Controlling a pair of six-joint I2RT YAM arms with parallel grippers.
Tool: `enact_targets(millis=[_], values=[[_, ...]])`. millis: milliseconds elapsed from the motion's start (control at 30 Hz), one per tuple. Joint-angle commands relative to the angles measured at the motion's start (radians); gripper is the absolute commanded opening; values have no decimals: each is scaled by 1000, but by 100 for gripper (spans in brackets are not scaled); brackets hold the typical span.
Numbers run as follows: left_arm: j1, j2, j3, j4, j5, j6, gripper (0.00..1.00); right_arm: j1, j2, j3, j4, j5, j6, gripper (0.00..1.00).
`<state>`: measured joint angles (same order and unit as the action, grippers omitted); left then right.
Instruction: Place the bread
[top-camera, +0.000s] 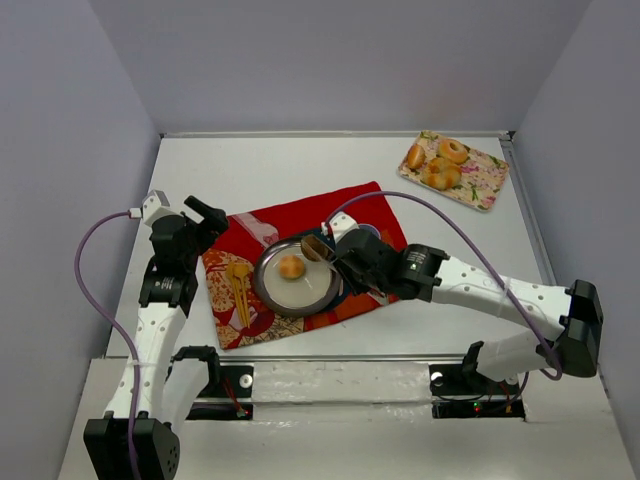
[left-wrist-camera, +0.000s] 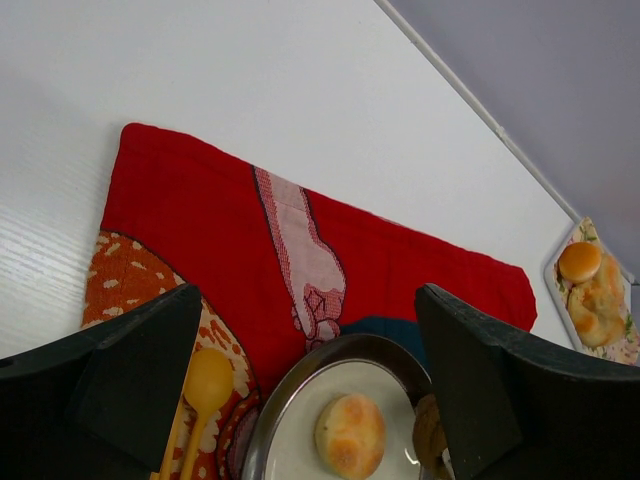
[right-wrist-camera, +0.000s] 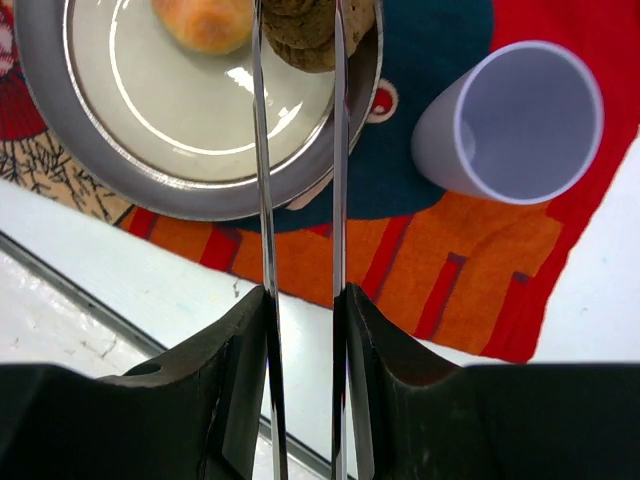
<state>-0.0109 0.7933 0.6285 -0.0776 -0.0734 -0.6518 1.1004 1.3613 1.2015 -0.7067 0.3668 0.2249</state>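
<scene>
place: robot lab test cell | signs: bare grey walls (top-camera: 330, 60) boxing white table (top-camera: 280, 165), cabled robot arm (top-camera: 480, 290) bolted on

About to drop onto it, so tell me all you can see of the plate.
The plate is round and metal-looking, with a grey rim and a pale, glossy centre marked by a thin ring. It lies flat on the red cloth, partly over a dark blue patch. One golden bun sits on it. The right gripper holds a dark bread over its rim on the cup side; whether that bread touches the plate cannot be told. The cup stands apart.
</scene>
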Motion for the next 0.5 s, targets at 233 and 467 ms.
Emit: enact_targets(millis=[233, 467], values=[[2, -19, -12, 42, 1, 12, 99, 65, -88, -91, -16, -86, 88, 56], [2, -31, -15, 41, 0, 9, 99, 75, -114, -95, -5, -109, 96, 64]])
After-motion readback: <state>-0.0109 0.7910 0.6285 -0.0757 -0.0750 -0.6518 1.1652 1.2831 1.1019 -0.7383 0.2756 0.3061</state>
